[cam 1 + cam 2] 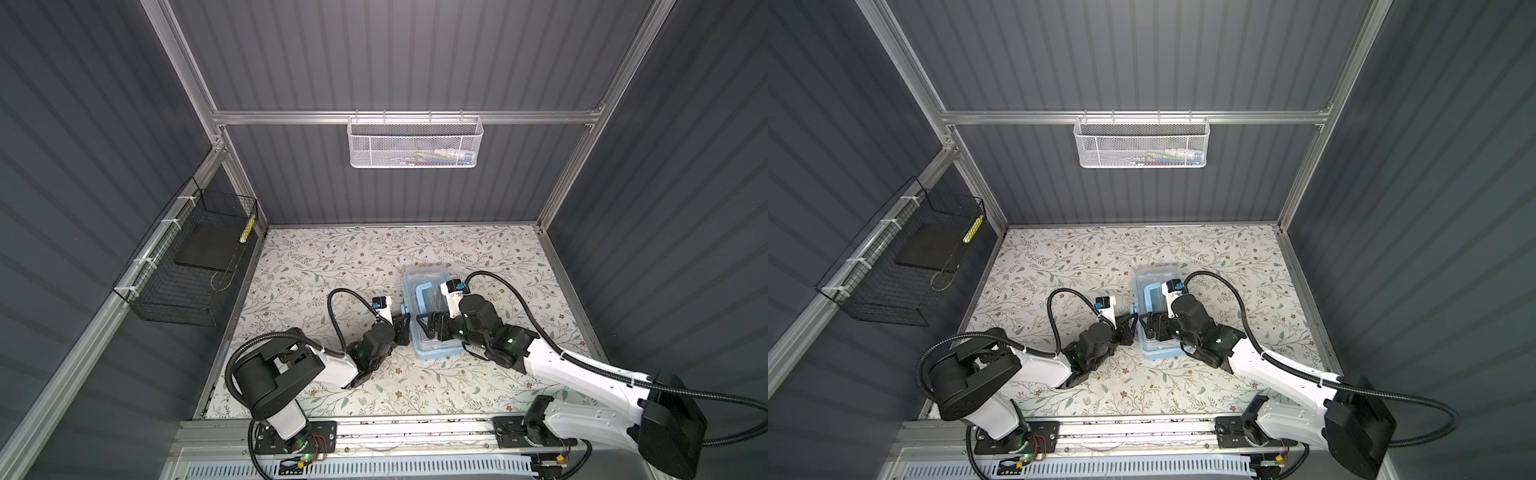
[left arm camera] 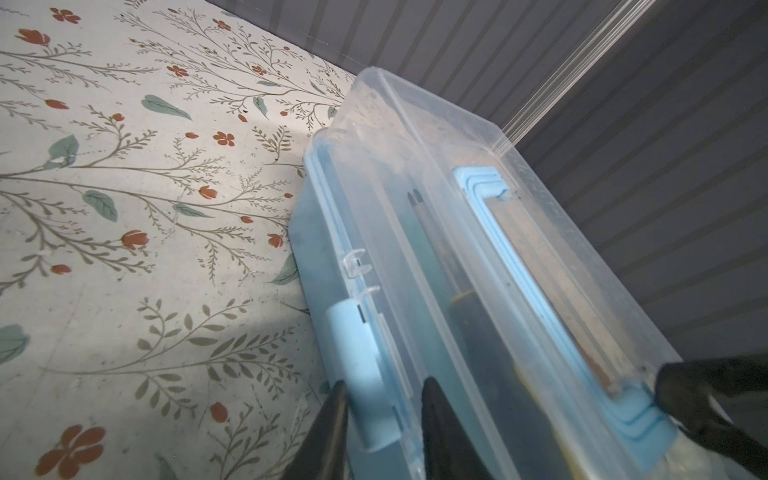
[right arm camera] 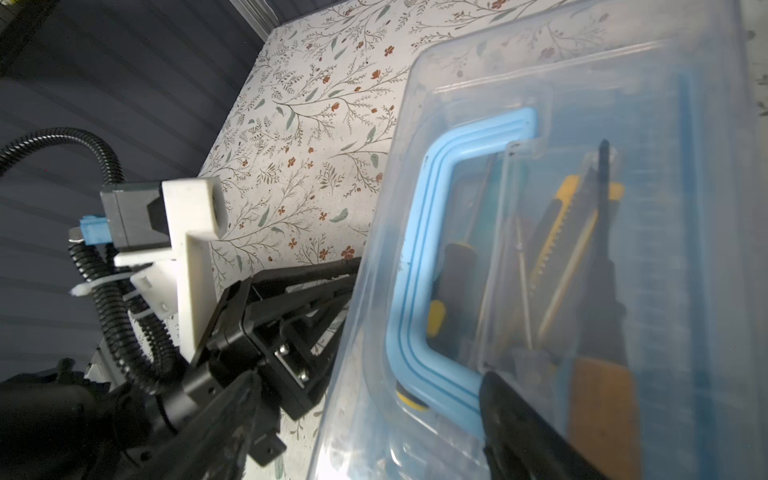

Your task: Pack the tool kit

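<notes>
Floral bench (image 1: 332,266): tools (image 3: 557,237) boxed, lid (image 2: 415,166) down; left gripper (image 2: 385,384) narrow astride latch (image 2: 353,357), hold unclear; right gripper (image 1: 430,322) wide; latching seemingly pending.

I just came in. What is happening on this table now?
Two robot arms work on the tool box, which stands on the table with its clear lid on and the tools inside. The left gripper straddles the blue side latch; the right gripper, open, sits over the lid by the blue handle.
</notes>
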You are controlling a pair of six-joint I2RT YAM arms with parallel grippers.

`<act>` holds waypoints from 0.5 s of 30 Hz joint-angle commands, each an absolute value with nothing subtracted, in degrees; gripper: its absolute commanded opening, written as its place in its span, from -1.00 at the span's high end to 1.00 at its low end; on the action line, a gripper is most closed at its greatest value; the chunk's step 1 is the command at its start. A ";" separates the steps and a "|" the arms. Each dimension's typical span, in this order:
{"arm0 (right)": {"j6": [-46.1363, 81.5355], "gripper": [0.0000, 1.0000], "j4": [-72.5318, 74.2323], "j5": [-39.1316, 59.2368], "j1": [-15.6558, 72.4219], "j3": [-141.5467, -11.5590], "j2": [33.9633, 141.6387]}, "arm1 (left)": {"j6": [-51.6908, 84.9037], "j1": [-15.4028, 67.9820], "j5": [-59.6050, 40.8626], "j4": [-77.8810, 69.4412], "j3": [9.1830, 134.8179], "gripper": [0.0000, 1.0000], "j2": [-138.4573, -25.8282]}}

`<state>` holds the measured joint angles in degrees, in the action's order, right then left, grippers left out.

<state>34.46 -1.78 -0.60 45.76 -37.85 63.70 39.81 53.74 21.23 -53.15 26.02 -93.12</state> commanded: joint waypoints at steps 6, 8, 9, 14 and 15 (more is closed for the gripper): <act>34.76 -0.67 -19.96 -9.02 41.05 -45.25 55.05 | 42.28 46.98 12.99 -47.14 29.14 0.33 -90.77; 33.96 -0.67 -21.20 -7.81 38.57 -46.16 54.76 | 42.69 45.96 10.84 -46.84 30.24 0.33 -91.61; 33.76 -0.67 -21.77 -7.64 37.60 -46.48 54.76 | 43.13 45.44 9.72 -46.85 30.67 0.33 -91.99; 33.03 -0.64 -26.06 -7.07 33.44 -49.31 56.64 | 46.34 42.13 4.36 -41.99 33.41 0.31 -91.25; 33.01 -0.63 -27.08 -7.34 32.58 -49.92 57.33 | 46.73 41.62 3.54 -38.99 34.58 0.31 -90.29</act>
<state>33.98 -21.28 -6.46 34.17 -47.62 55.94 44.38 42.92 8.23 -45.17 31.77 -91.50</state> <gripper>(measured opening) 0.821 0.343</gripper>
